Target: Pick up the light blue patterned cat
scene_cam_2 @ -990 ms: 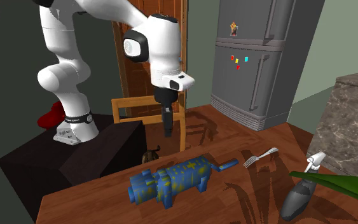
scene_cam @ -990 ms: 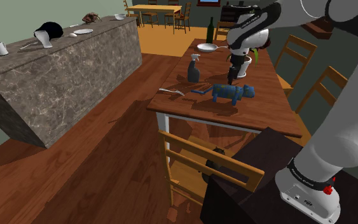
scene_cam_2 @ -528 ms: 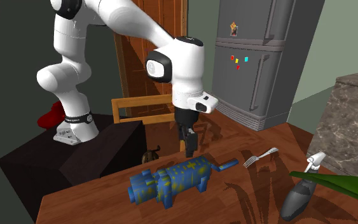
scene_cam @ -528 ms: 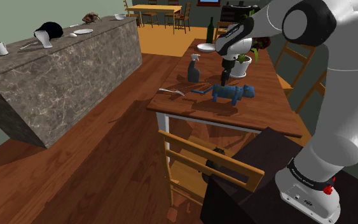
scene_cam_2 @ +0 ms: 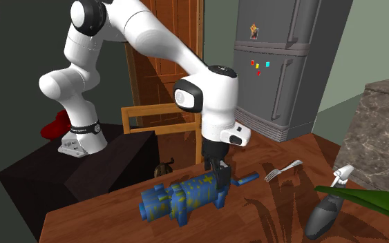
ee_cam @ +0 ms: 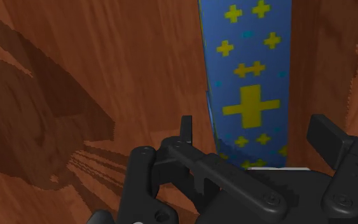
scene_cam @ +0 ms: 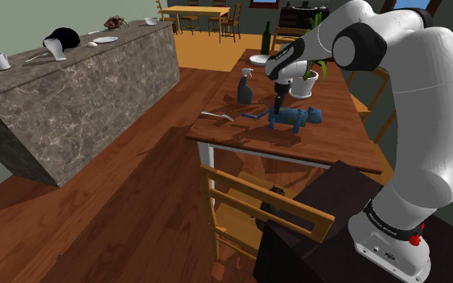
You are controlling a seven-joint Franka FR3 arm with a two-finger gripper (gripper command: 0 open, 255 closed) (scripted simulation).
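Observation:
The cat [scene_cam_2: 186, 193] is blue with yellow crosses and stands on its legs on the brown wooden table [scene_cam_2: 255, 221]. It also shows in the shoulder view as the cat [scene_cam: 297, 117]. My black gripper [scene_cam_2: 220, 181] hangs straight down over the cat's rear end, close to its tail. At the table's middle, the gripper [scene_cam: 277, 107] sits low. Seen from the wrist, the gripper [ee_cam: 257, 137] is open. The cat's patterned body [ee_cam: 250, 70] runs between the two fingertips [ee_cam: 186, 127], which stand apart on either side and do not clasp it.
A grey spray bottle [scene_cam: 245, 84], a fork [scene_cam_2: 282, 170], a potted plant [scene_cam: 305, 80], a white plate [scene_cam: 261, 59] and a dark bottle [scene_cam: 266, 36] share the table. A wooden chair [scene_cam: 257, 209] stands at its near end. A marble counter [scene_cam: 80, 88] lies to the shoulder view's left.
The arm has swung over and come down. The gripper dropped from well above the table to the cat's rear end, with its fingers now beside the body.

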